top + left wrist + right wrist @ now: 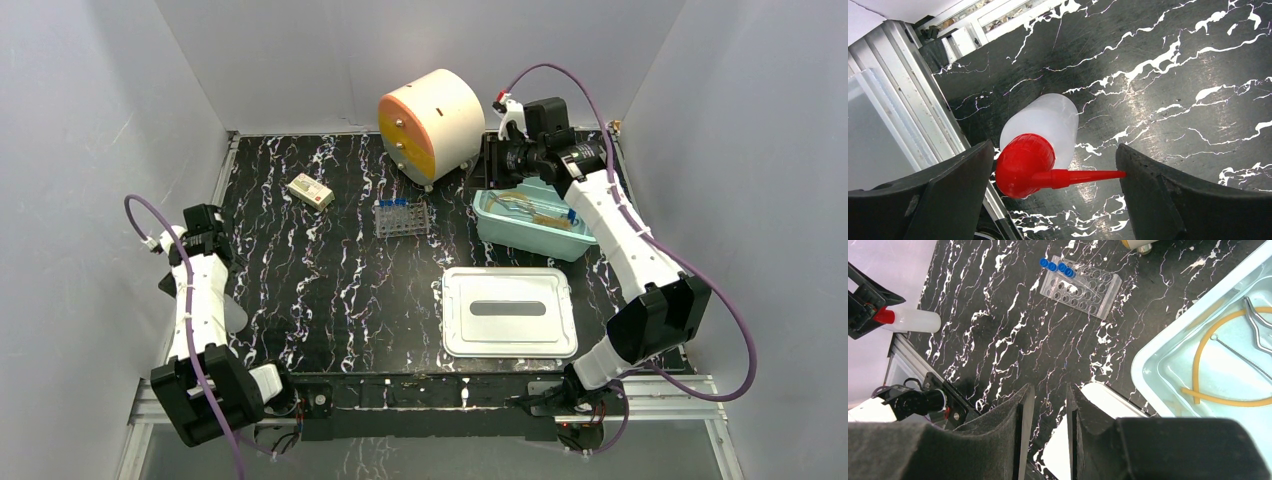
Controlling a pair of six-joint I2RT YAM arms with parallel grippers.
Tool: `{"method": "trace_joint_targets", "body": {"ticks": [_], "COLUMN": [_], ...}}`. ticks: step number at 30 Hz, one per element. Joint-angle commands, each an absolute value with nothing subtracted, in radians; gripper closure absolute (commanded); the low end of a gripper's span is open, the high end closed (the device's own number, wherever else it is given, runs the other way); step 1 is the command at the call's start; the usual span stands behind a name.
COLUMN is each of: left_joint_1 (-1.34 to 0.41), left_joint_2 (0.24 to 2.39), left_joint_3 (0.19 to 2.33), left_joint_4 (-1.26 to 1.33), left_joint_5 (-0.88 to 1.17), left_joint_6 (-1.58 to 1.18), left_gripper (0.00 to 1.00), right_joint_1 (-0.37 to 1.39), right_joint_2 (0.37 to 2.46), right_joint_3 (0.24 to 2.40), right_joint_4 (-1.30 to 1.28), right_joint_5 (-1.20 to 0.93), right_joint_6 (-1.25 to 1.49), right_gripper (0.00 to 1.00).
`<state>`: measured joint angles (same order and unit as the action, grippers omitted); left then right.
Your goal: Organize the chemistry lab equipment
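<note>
A white wash bottle [1048,117] with a red cap and nozzle [1024,165] stands by the table's near left edge. It also shows in the top view [237,315] and the right wrist view [913,320]. My left gripper [1054,147] is open, one finger on either side of the red cap. The clear tube rack [402,218] [1080,287] holds blue-capped tubes [1058,266]. The tan tubing coil [1196,365] lies in the teal tub [500,232]. My right gripper [1050,387] is empty, its jaws a narrow gap apart, high above the table [497,152].
The tub's white lid [508,312] lies at the near right. The cream-and-orange cabinet [432,120] stands at the back. A small cream box [311,191] lies at the far left. Metal tongs [1255,325] lie in the tub. A metal frame rail [908,100] borders the table.
</note>
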<state>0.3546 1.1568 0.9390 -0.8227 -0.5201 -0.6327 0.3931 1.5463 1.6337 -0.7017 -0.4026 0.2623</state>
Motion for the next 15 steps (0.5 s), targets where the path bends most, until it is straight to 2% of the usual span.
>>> {"method": "trace_joint_targets", "body": {"ticks": [1, 5, 10, 15], "left_joint_1": [0.364, 0.364, 0.362, 0.329], "left_joint_2": [1.131, 1.115, 1.082, 1.06], "left_joint_3": [0.943, 0.974, 0.99, 1.002], "left_joint_4": [-0.834, -0.843, -0.82, -0.838], "left_joint_5": [-0.528, -0.508, -0.356, -0.265], "left_joint_6": [-0.644, -0.623, -0.581, -0.54], "left_gripper": [0.11, 0.15, 0.22, 0.26], "right_joint_1": [0.397, 0.398, 0.403, 0.411], "right_joint_2": [1.521, 1.516, 1.53, 1.53], "right_joint_3": [1.629, 1.619, 1.618, 1.611], "right_joint_4": [-0.686, -0.684, -0.687, -0.674], "right_joint_5": [-0.402, -0.408, -0.433, -0.421], "right_joint_6": [0.256, 0.249, 0.233, 0.241], "right_gripper": [0.61, 0.61, 0.61, 0.61]}}
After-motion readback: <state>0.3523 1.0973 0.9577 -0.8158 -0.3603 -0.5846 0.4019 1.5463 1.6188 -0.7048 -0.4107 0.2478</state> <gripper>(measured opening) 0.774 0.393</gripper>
